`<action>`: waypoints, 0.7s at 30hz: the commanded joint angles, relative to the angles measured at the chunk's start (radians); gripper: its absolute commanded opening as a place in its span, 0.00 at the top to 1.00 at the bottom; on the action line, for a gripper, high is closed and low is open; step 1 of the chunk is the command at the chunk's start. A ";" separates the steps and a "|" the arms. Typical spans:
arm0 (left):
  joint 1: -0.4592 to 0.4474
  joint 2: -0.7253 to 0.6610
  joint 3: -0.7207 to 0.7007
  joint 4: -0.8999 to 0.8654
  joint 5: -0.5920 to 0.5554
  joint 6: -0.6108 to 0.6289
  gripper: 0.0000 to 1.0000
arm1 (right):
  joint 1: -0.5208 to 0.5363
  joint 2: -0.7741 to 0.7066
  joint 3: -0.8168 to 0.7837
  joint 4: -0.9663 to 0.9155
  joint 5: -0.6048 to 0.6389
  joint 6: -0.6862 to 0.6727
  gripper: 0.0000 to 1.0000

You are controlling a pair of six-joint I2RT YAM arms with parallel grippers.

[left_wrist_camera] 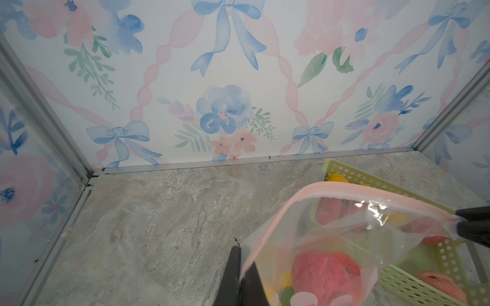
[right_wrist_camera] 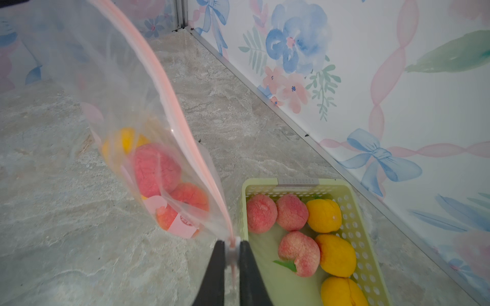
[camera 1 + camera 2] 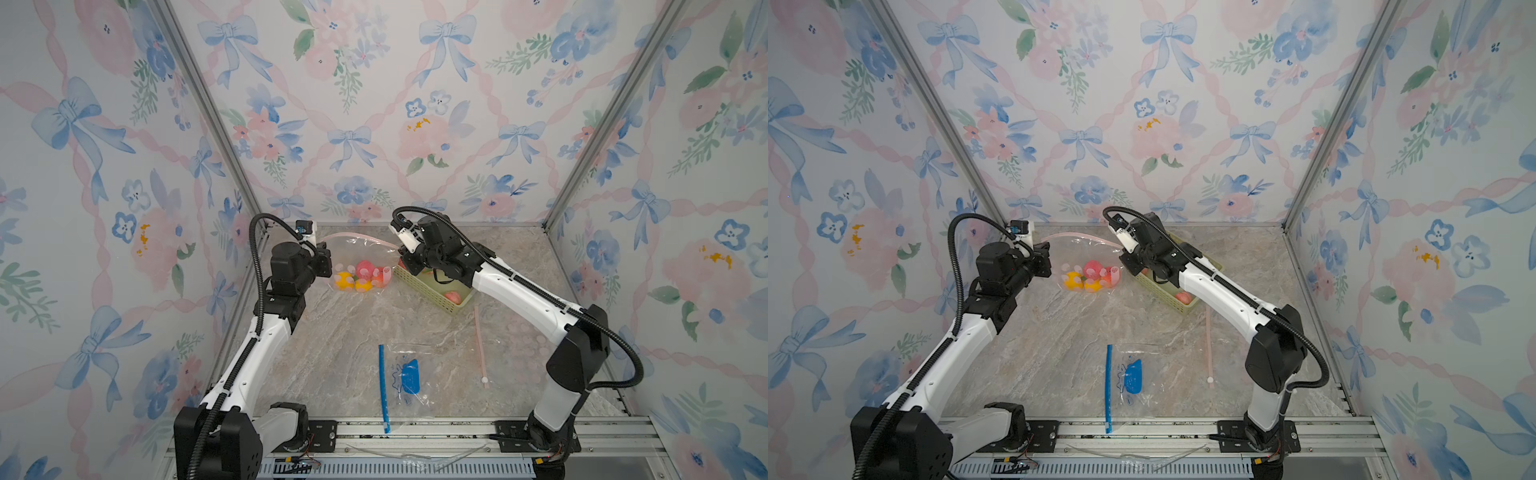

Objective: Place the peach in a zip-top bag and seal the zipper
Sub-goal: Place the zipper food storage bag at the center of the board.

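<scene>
Left gripper (image 1: 241, 265) and right gripper (image 2: 232, 245) pinch the zipper (image 2: 169, 106) ends of the far bag (image 3: 357, 257); peaches (image 2: 155, 169) inside, sealing seemingly unfinished.

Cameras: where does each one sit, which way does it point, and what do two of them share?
Top views: high above the front rail, looking down toward the back wall; left arm and right arm show.
Left wrist: behind the left gripper, shut on the pink-zipper bag, facing the back wall.
Right wrist: behind the right gripper, shut on the bag's other corner, looking down at the green basket of peaches.
Shared: both wrist views show bag and basket.
</scene>
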 commanded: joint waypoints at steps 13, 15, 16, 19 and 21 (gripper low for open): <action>0.041 0.110 -0.224 0.522 -0.080 -0.044 1.00 | 0.020 0.402 0.484 0.080 0.076 -0.028 0.91; 0.041 0.142 -0.220 0.545 -0.076 -0.033 1.00 | 0.021 0.450 0.560 0.059 0.078 -0.029 0.91; 0.041 0.159 -0.220 0.559 -0.077 -0.028 1.00 | 0.019 0.480 0.601 0.041 0.080 -0.030 0.91; 0.042 0.204 -0.226 0.597 -0.085 -0.027 1.00 | 0.018 0.554 0.705 -0.015 0.081 -0.039 0.91; 0.041 0.231 -0.228 0.605 -0.095 -0.035 1.00 | 0.016 0.586 0.737 -0.043 0.080 -0.042 0.91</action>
